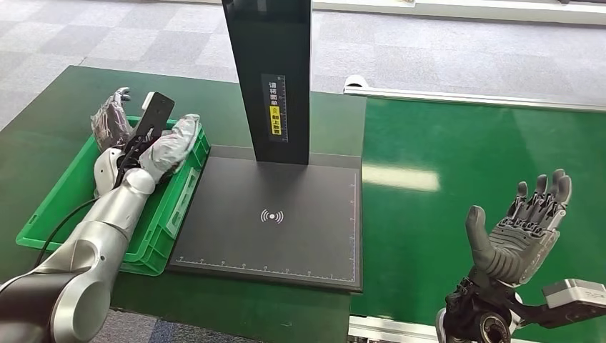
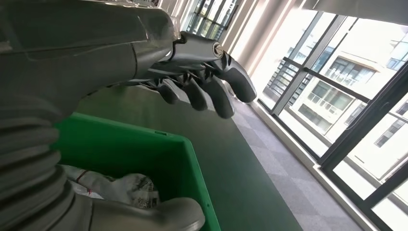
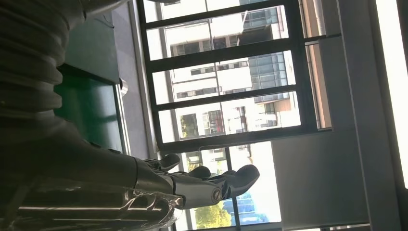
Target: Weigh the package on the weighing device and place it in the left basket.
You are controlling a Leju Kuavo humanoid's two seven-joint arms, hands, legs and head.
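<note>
Package (image 1: 175, 143) lies in the green basket (image 1: 53, 214) beside the scale (image 1: 271, 221); placing appears done. Left hand (image 1: 114, 121) over the basket, fingers apart, holding nothing. Right hand (image 1: 525, 229) spread, empty.

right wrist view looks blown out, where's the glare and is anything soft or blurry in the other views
Right wrist view: windows overexposed, right hand dark against them. Left wrist view: bright windows wash out, the near left hand is soft. Head view: a pale reflection on the conveyor belt, otherwise sharp.
</note>
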